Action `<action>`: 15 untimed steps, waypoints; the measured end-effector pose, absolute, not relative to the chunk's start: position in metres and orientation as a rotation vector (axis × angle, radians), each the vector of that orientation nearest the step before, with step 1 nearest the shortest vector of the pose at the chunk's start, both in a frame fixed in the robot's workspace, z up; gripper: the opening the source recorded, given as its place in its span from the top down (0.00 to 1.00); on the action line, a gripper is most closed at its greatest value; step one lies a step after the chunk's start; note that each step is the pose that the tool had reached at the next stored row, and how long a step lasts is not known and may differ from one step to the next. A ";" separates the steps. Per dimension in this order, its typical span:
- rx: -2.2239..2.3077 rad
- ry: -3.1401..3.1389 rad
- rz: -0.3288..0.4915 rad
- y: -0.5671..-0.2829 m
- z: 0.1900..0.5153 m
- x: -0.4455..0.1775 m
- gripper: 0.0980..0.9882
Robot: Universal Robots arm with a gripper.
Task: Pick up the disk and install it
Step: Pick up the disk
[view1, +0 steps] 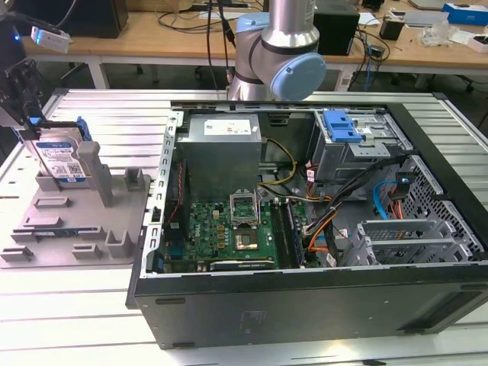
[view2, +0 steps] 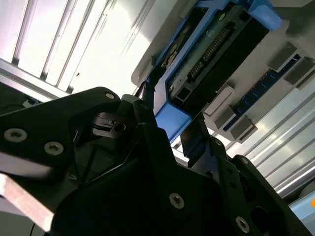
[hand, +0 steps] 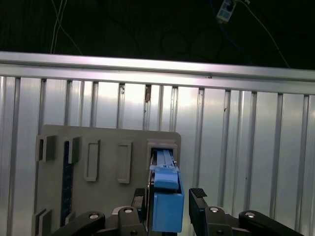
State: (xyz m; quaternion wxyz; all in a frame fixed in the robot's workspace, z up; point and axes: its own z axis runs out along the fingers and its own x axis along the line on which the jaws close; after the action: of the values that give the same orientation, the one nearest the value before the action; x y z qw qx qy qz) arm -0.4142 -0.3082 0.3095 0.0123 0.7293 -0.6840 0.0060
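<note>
Your open computer case point(view1: 305, 305) lies on the slotted aluminium worktop point(view1: 76, 305), its grey drive cage point(view1: 358, 156) towards the exterior view's right. Right beside the case, at the exterior view's left, a grey holder point(view1: 69, 229) carries the disk point(view1: 62, 158) upright on edge in a slot. Your end effector point(hand: 169, 201) sits over the disk's top edge with its jaws wide, straddling the blue bracket. In the first wrist view a gap shows beside one finger point(hand: 198, 199), so nothing is clamped. By this evidence the disk is not yet gripped or lifted, and the install is wholly undone.
</note>
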 end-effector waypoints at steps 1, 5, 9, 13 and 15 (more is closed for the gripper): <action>2.273 -2.133 0.019 -0.308 0.309 -0.414 0.57; 2.270 -2.136 0.019 -0.308 0.306 -0.414 0.57; 2.267 -2.139 0.019 -0.308 0.304 -0.414 0.57; 2.262 -2.145 0.019 -0.308 0.302 -0.414 0.57; 2.259 -2.147 0.018 -0.309 0.301 -0.414 0.57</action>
State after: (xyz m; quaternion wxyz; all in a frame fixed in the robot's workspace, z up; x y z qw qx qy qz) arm -0.4142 -0.3086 0.3012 0.0124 0.7248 -0.6888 0.0059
